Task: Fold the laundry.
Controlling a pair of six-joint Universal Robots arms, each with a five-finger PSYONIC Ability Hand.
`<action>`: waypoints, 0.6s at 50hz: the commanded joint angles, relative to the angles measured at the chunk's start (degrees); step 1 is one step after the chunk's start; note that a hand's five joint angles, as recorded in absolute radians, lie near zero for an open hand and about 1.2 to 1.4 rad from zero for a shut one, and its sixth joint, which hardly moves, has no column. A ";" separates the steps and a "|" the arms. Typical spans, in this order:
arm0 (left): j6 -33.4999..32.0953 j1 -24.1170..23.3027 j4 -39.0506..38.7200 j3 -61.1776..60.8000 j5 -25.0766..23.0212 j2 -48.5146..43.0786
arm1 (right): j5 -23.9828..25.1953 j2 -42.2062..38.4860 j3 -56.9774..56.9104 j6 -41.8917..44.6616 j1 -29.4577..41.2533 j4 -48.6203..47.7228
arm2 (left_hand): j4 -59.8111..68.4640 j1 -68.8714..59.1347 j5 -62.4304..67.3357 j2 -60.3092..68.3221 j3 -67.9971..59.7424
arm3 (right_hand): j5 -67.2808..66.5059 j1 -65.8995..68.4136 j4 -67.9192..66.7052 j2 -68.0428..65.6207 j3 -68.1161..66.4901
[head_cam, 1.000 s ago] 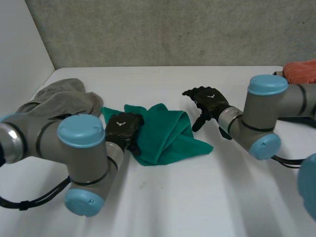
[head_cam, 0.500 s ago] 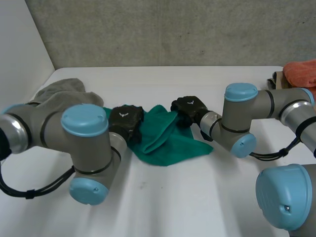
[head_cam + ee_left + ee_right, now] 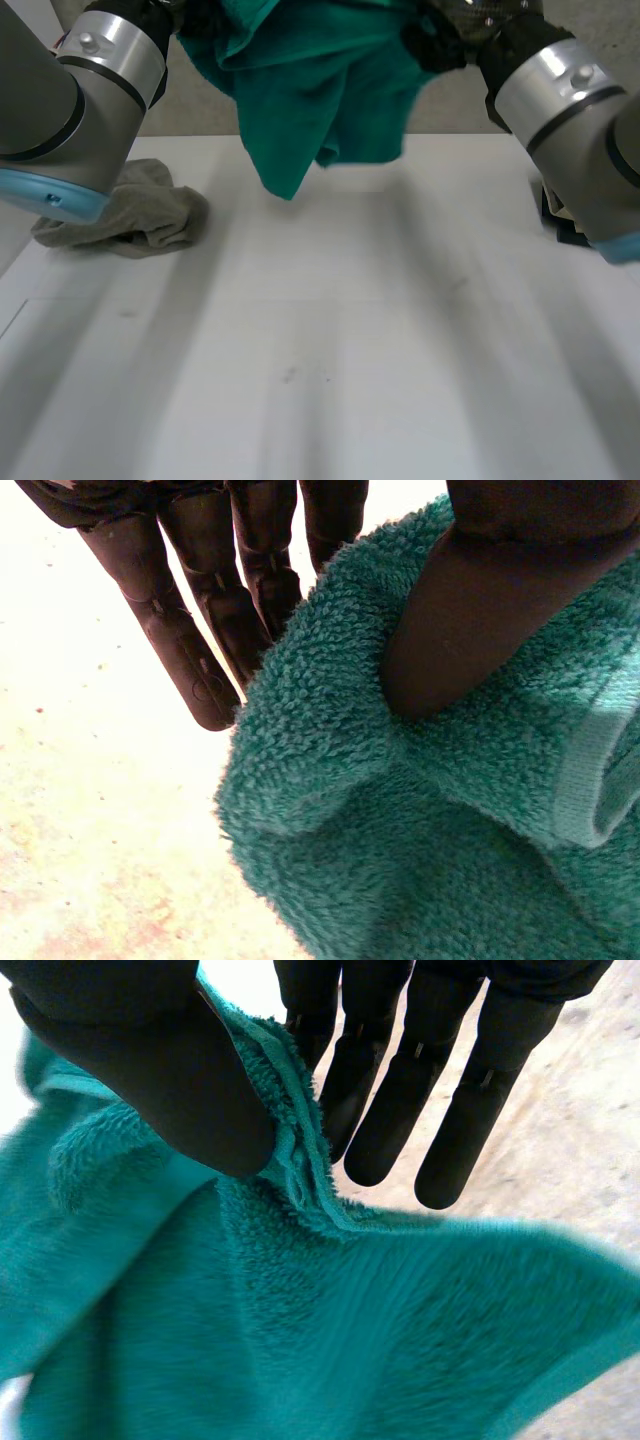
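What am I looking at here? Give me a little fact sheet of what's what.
held item: teal towel, hanging bunched above the table
left hand: pinches the towel between thumb and fingers
right hand: pinches the towel's hemmed edge between thumb and fingers
lying on the table: crumpled grey cloth, on the robot's left side
folding: not yet done

Centre: teal terry-cloth towel [image 3: 320, 90] hangs above the white counter [image 3: 330, 340], between the two hands. Left hand [image 3: 180, 630] pinches the towel's upper left part; right hand [image 3: 420, 1080] pinches its hem at the upper right. Left: crumpled grey cloth [image 3: 140, 210] lies on the counter, beneath the left arm [image 3: 70, 90], apart from the towel.
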State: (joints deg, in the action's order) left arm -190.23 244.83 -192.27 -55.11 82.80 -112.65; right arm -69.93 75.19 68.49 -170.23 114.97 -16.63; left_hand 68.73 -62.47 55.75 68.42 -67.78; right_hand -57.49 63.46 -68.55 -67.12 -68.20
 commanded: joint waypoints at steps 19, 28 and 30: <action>0.57 2.76 4.27 -22.32 0.25 -11.80 | -1.96 -15.07 17.29 8.60 3.94 10.03 | -24.82 18.57 -21.85 -24.52 23.88 | -8.23 12.26 -7.17 -8.60 -7.52; 0.48 2.93 5.16 -31.00 4.55 0.57 | -5.30 -12.97 16.86 1.15 2.89 12.13 | -34.12 27.86 -31.15 -33.82 33.17 | 45.44 -41.41 46.50 45.07 46.15; 0.57 2.85 4.98 -33.65 5.79 3.74 | -5.22 -11.47 16.77 -1.23 2.10 14.33 | -33.79 27.53 -30.81 -33.48 32.84 | 46.81 -42.78 47.87 46.44 47.51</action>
State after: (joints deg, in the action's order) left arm -189.81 247.70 -187.15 -81.77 85.15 -118.04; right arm -74.41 60.64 85.52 -164.95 118.31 -6.06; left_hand 32.14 -32.46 21.88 32.54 -32.70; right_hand -12.22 24.02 -23.23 -23.84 -24.12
